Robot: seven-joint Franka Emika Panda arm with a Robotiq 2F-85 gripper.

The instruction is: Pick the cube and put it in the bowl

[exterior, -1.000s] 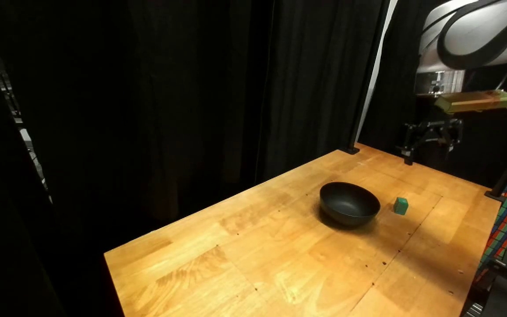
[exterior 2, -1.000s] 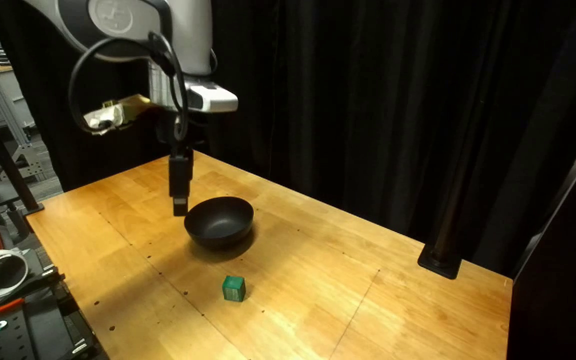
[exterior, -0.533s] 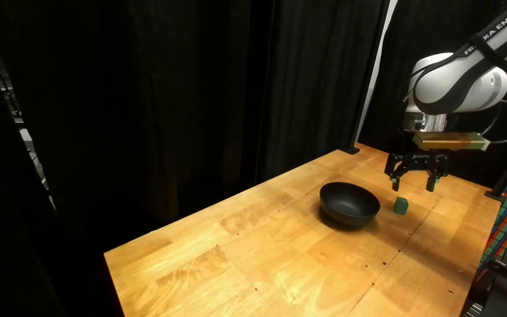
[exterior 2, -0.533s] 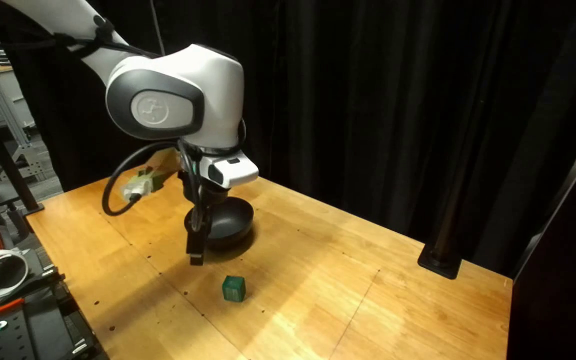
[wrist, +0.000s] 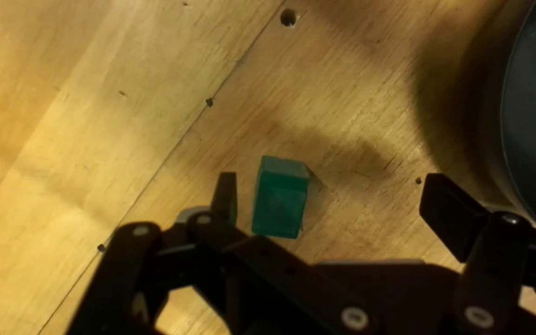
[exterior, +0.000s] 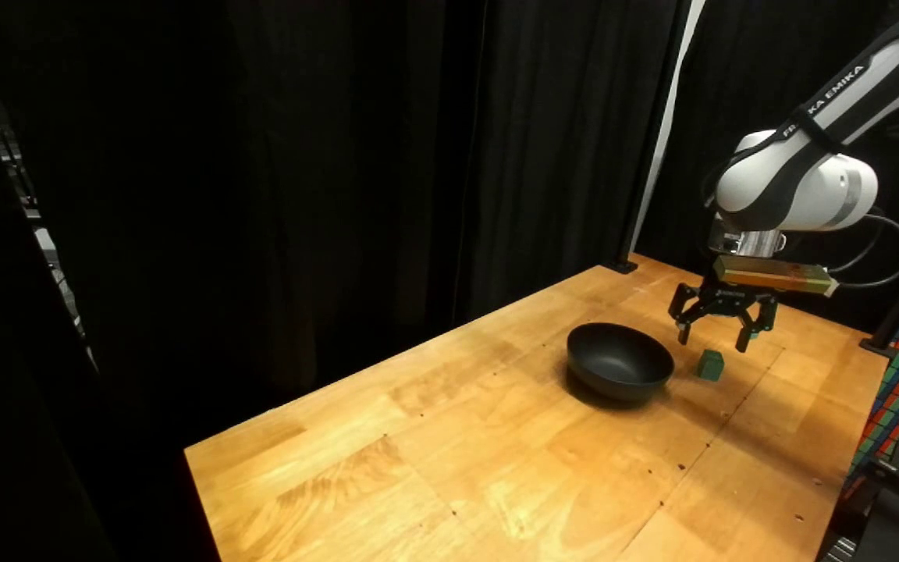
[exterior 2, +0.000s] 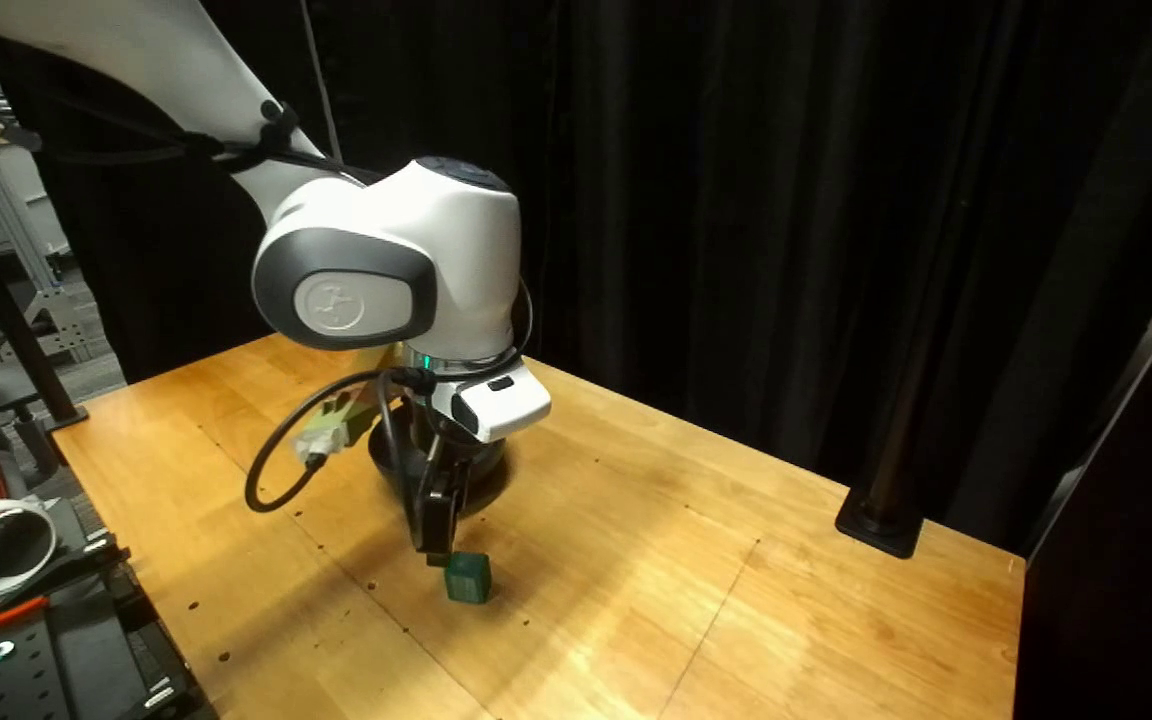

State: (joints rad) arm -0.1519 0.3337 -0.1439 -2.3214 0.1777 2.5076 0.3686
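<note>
Green cube (wrist: 278, 200) on the counter (exterior: 496, 468), beside the bowl (exterior: 620, 362), with the end effector (exterior: 713, 341) hanging near it.

In the wrist view the cube's outline runs a little longer than wide, its long axis nearly up and down with the upper end leaning slightly right (in both exterior views its sides look closer to even). It sits flat, apart from the bowl. The arm (exterior 2: 386, 250) slopes down from the upper left in an exterior view, then turns downward, so the end effector points at the counter. Its jaws stand wide apart and grip nothing; in the wrist view the cube shows between them, nearer the one at that view's left.
</note>
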